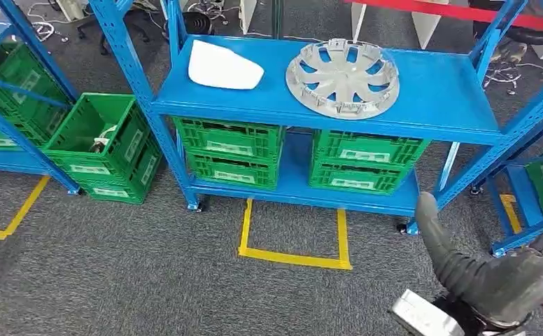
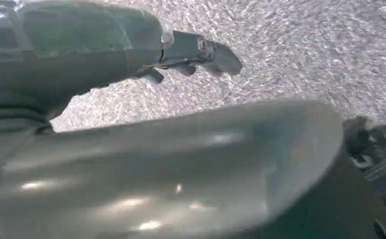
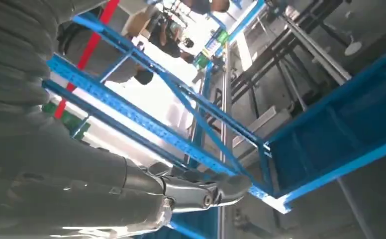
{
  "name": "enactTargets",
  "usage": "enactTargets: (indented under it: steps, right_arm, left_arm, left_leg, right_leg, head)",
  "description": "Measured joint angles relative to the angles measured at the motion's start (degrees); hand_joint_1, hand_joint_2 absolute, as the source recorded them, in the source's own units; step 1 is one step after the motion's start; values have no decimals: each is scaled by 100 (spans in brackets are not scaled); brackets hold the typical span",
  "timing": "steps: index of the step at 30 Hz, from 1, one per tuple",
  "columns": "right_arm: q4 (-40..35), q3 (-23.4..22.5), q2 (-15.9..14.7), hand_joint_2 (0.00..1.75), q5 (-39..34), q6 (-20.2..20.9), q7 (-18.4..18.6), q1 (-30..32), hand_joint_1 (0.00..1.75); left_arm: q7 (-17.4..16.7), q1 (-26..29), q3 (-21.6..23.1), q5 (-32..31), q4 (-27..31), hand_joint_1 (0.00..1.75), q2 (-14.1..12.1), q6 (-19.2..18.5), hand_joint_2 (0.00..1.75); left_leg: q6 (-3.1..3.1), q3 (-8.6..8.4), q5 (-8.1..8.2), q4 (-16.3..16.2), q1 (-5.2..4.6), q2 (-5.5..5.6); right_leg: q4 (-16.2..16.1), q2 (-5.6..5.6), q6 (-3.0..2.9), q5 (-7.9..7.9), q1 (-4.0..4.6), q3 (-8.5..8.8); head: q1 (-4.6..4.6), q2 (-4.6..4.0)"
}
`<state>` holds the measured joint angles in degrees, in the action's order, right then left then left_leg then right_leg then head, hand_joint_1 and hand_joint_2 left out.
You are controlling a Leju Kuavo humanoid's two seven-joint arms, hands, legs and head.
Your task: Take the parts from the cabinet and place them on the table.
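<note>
- The right hand [image 1: 464,269] is raised low at the robot's right side, fingers extended towards the blue cabinet [image 1: 422,98]. In the right wrist view its fingers [image 3: 201,191] lie fairly straight with nothing between them, so it holds nothing.
- The left hand [image 2: 181,55] hangs over the grey carpet [image 2: 305,45]. Its fingers look loosely curled and I see nothing in them, though how far they are closed I cannot tell.
- The task's parts lie on the cabinet's top shelf, well ahead of the right hand and above it. The silver wheel cover [image 1: 343,75] is the nearer, up and to the hand's left, lying flat. The white part [image 1: 223,66] lies further left on the same shelf, apart from the wheel cover.
- Both lie flat on the open shelf, probably so that a hand can come at them from the front edge.
- Green crates [image 1: 230,150] fill the lower shelves beneath the parts; more stand on the floor further left.
- Yellow tape [image 1: 293,255] marks a square on the carpet before the cabinet, likely a standing spot; the right hand sits just right of it.
- I judge the task barely begun: neither part is taken yet.
</note>
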<state>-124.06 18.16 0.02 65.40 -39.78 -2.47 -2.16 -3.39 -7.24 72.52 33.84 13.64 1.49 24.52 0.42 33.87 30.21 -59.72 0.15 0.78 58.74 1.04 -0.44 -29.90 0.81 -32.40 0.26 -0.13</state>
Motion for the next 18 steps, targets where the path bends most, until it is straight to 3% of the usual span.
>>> enactTargets:
  steps: [2, 3, 5, 6, 7, 8, 10, 11, 12, 15, 16, 17, 18]
  right_arm:
    - [-7, -2, -2, 175, 33, -4, 11, -9, 0]
    - [-4, 2, -2, 175, 57, -2, 22, -12, 0]
    - [-2, 9, -2, 175, 55, -2, 42, 2, 0]
    - [0, 9, -2, 175, 55, -2, 50, 5, 0]
    - [4, 9, -2, 175, 52, -2, 61, 9, 0]
    - [13, 9, -2, 175, 52, -2, 63, 6, 0]
    - [15, 15, -2, 175, 61, -2, 72, 16, 0]
    - [17, 15, -4, 175, 63, -2, 87, 14, 0]
    - [26, 17, -4, 175, 66, -2, 105, 10, 0]
    - [33, 13, -9, 175, 68, 0, 122, 26, 0]
    - [26, 13, -9, 175, 72, -2, 122, 20, 0]
    - [24, 15, -7, 175, 87, -4, 127, 29, 0]
    - [28, 13, -7, 175, 112, -7, 144, 15, 0]
  left_arm:
    - [31, -6, 0, 44, -9, 0, 2, 2, 0]
    - [48, -8, 4, 44, -9, 0, 13, 2, 0]
    - [52, -1, 11, 48, -9, 0, 11, 2, 0]
    - [50, 1, 11, 61, -11, 0, 7, 2, 0]
    - [50, -1, 11, 68, -13, 0, 2, 2, 0]
    - [50, -3, 11, 68, -15, 0, 2, 2, 0]
    - [50, -2, 13, 68, -20, 0, 9, 0, 0]
    - [50, -4, 13, 68, -20, 0, 9, -2, 0]
    - [50, -15, 13, 74, -22, 0, 9, -6, 0]
    - [28, -11, 11, 122, -26, 0, 7, -37, 0]
    - [28, -28, 11, 140, -26, 0, 9, -35, 0]
    - [28, -26, 11, 160, -28, 0, 7, -35, 0]
    - [31, -37, 11, 177, -28, 0, 7, -35, 0]
  left_leg:
    - [42, -28, -23, 44, 78, -40]
    - [48, -32, -19, 44, 88, -60]
    - [56, -26, -12, 44, 102, -107]
    - [52, -26, -10, 44, 110, -135]
    - [47, -29, 17, 47, 123, -148]
    - [42, -49, 76, 47, 136, -152]
    - [-6, -134, 121, 47, 162, -167]
    - [-46, -163, 148, 54, 166, -179]
    - [-99, -176, 182, 45, 141, -184]
    - [-207, -259, 205, 121, 159, -197]
    - [-257, -351, 256, 153, 159, -212]
    - [-265, -369, 246, 65, 174, -153]
    - [-252, -229, 319, -202, 162, -111]
  right_leg:
    - [156, -15, 100, -151, 7, -56]
    - [457, -31, 153, -337, -24, -183]
    - [1386, -63, 239, -765, -94, -629]
    - [1708, -74, 270, -856, -123, -786]
    - [1764, -79, 292, -785, -151, -831]
    - [1539, -82, 301, -547, -170, -740]
    - [624, -100, 303, -21, -195, -285]
    - [113, -127, 292, 108, -195, -42]
    - [-31, -146, 255, -55, -148, 56]
    - [-33, -144, 121, -131, -122, 58]
    - [-106, -117, 78, -144, -134, 171]
    - [-183, -123, 35, -139, -157, 315]
    - [-228, -142, -14, -171, -156, 412]
  head:
    - [7, 0]
    - [37, 0]
    - [59, 0]
    - [61, 0]
    - [63, 0]
    - [63, 0]
    - [79, 0]
    - [92, 0]
    - [105, -2]
    - [87, 0]
    - [79, 0]
    - [63, -2]
    - [44, -7]
